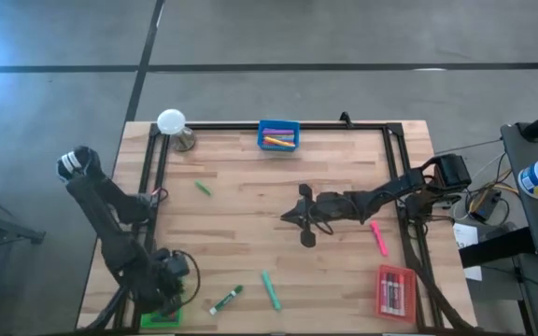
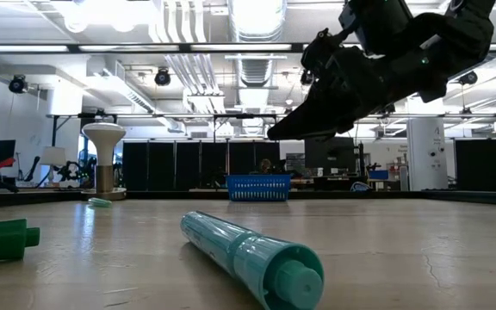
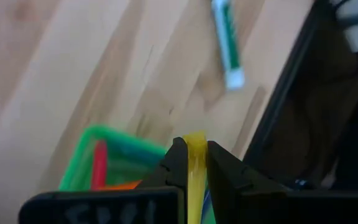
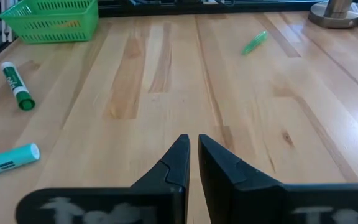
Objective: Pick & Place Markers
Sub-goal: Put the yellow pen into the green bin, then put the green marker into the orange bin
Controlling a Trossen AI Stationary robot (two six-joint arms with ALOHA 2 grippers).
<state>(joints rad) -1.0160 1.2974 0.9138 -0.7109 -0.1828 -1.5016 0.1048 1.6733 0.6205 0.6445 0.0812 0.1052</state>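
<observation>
Yellow marker [image 3: 196,163] pinched in left gripper [image 1: 166,280], long axis along the fingers, directly over green tray [image 1: 160,318] at lower left of high view; drop is straight down. Right gripper [image 1: 304,219] mid-frame, jaws pressed together, empty

Four loose markers [image 1: 270,290] on the table, three trays [image 1: 278,126], two arms, one lamp [image 1: 172,123].

Wood counter [image 1: 250,233]: blue tray [image 1: 278,135] far center, red tray [image 1: 396,292] near right, green tray [image 1: 161,318] near left, loose markers [image 1: 270,289] scattered.
</observation>
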